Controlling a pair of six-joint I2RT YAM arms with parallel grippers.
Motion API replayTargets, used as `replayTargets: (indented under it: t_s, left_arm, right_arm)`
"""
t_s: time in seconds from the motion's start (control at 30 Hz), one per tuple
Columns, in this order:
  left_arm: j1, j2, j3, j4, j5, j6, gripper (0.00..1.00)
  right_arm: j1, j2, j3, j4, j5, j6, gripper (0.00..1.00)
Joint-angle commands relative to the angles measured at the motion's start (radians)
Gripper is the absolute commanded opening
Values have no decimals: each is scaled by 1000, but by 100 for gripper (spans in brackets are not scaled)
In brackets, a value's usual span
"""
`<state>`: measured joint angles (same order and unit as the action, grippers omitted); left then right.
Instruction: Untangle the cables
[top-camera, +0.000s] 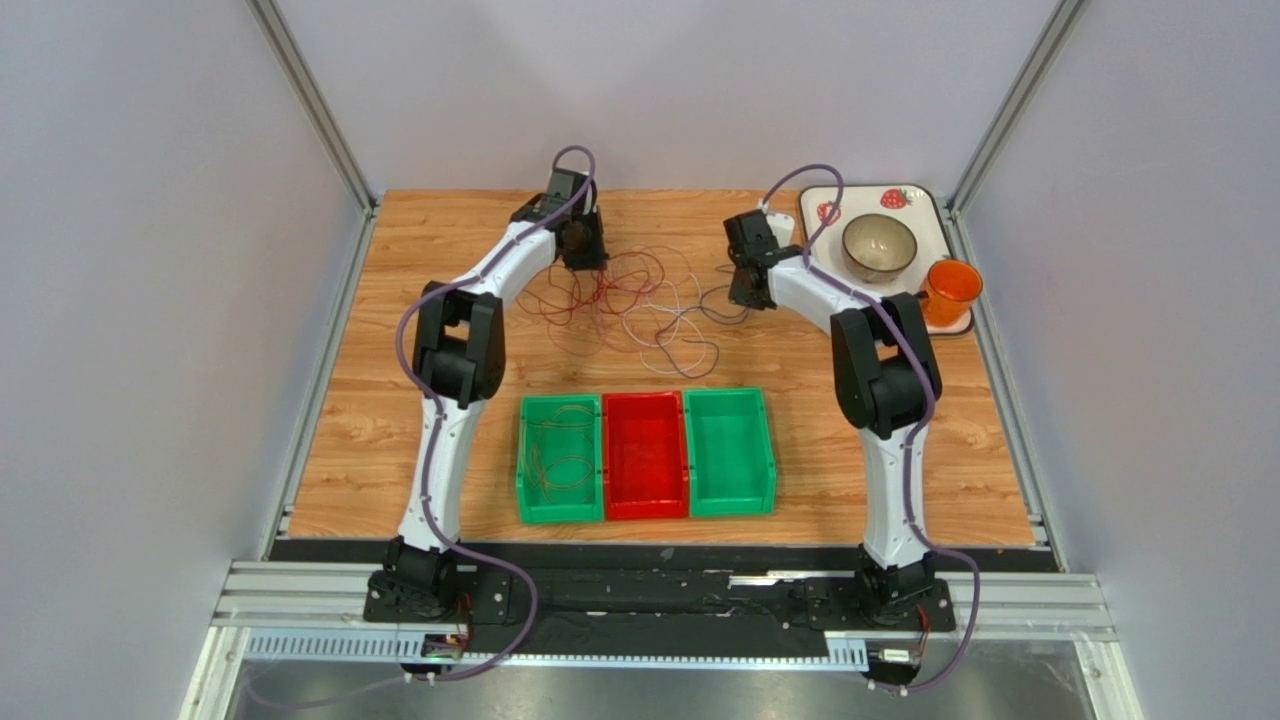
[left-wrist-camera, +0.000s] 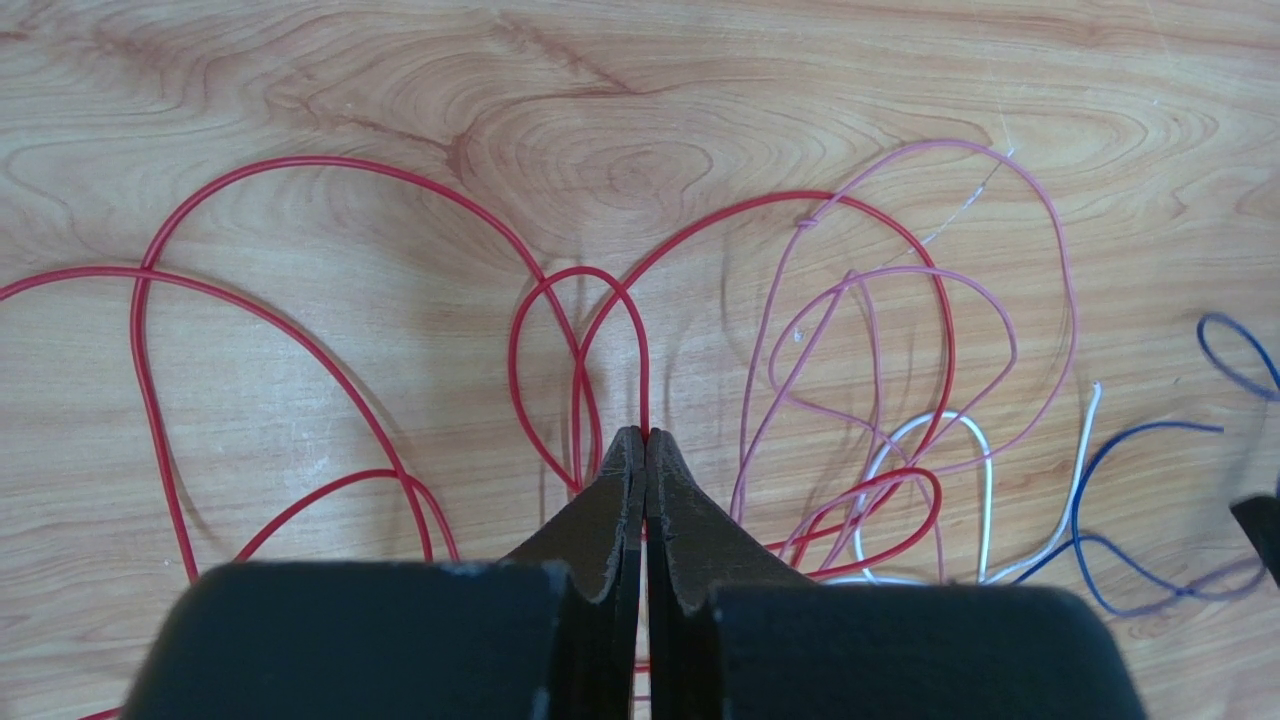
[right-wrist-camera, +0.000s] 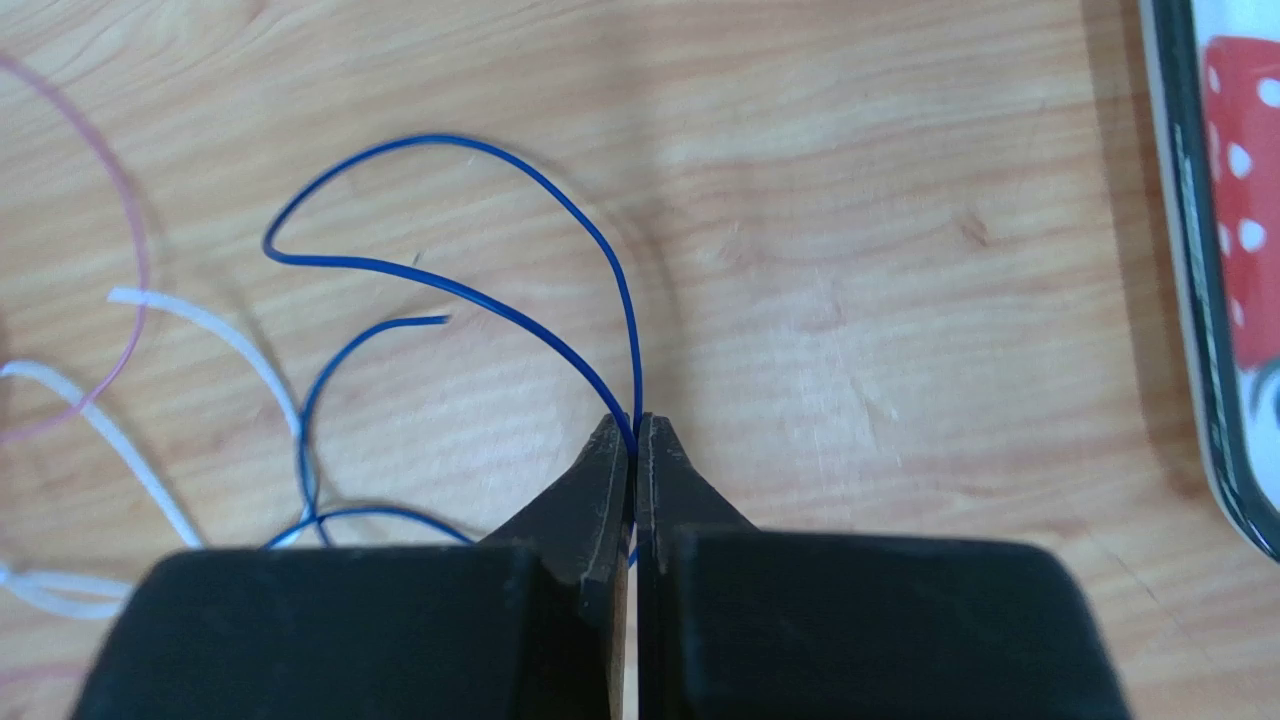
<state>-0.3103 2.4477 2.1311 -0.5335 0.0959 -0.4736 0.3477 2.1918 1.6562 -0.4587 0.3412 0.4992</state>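
Pinching red cable in left claw, blue cable in right claw. Grasp step, likely. Next: drawing apart gently to free blue.

No legible text, no labels, brands, numbers or signs to be read in any view
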Motion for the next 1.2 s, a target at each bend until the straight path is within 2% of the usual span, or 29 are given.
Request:
replayTargets:
  t_s: [0.0,0.3,0.53,0.77,0.87,0.97,1.07,1.17]
  left_arm:
    - [8,-32,55,0,8,-3,0]
    - [8,-41,41,1,13,-7,0]
    - [8,-44,30,1,10,-7,0]
    - [8,-38,30,-5,4,-5,0]
    - [8,-35,35,-10,-8,-5,0]
    - [8,-33,36,-14,-9,-5,0]
    - [8,-32,36,-17,-10,-3,0]
    - [8,-32,36,-25,-19,-3,0]
  right_arm:
    - [22,-185,13,25,-14,-37,0]
    - [24,-336,74,-89,-73,-74,0]
    - [22,-470,100,-81,-97,-56,0]
    - [19,-627,266,-68,-48,2,0]
    - [22,-711,281,21,-85,47,0]
    - [27,-794,223,199,-194,52,0]
    - [33,-887,75,516,-252,76,0]
    - [40,-975,-33,653,-223,76,0]
